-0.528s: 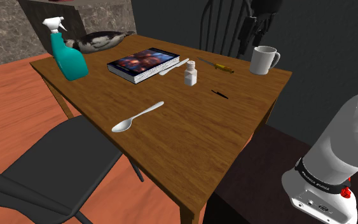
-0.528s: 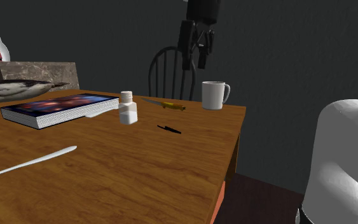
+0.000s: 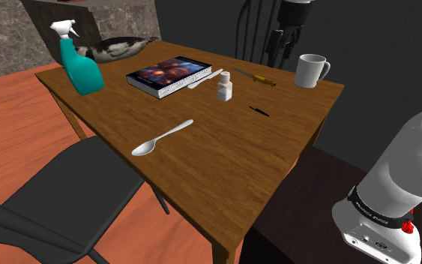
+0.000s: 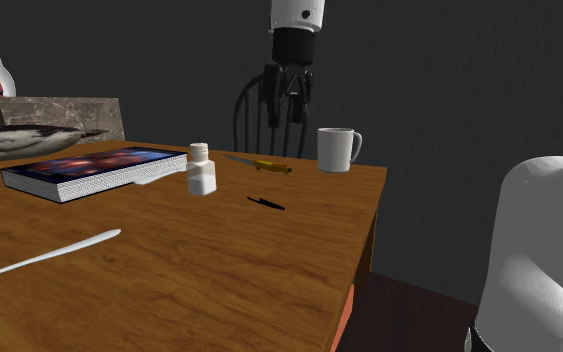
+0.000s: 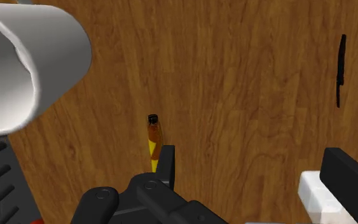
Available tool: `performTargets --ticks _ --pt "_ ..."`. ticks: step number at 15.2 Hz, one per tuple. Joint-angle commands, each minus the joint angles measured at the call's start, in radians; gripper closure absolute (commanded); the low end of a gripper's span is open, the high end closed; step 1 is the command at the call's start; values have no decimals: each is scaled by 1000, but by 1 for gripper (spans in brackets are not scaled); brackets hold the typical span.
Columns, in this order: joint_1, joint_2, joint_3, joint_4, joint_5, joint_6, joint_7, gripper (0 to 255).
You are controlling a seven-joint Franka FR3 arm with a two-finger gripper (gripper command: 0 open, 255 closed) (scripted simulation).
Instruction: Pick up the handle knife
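Shoulder view, left to right | teal spray bottle (image 3: 82, 66) at table (image 3: 224, 150) corner | book (image 3: 168, 75) | small white bottle (image 3: 225, 88) | I see the yellow-handled knife (image 3: 255, 76) lying flat between white bottle and mug (image 3: 310, 70) | gripper (image 3: 280, 58) hangs above the knife, apart from it | fingers spread, clasping nothing.
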Motion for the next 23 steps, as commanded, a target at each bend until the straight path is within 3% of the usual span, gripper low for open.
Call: performTargets --ticks 1,10,20,21,23 --pt "-4 88 -20 42 -8 38 -28 0" --pt "-18 434 -89 245 -6 150 -143 0" --pt "-20 474 -93 179 -3 254 -149 0" --pt "-21 477 -94 181 -2 255 -150 255" --pt "-20 478 -94 182 -2 255 -150 255"
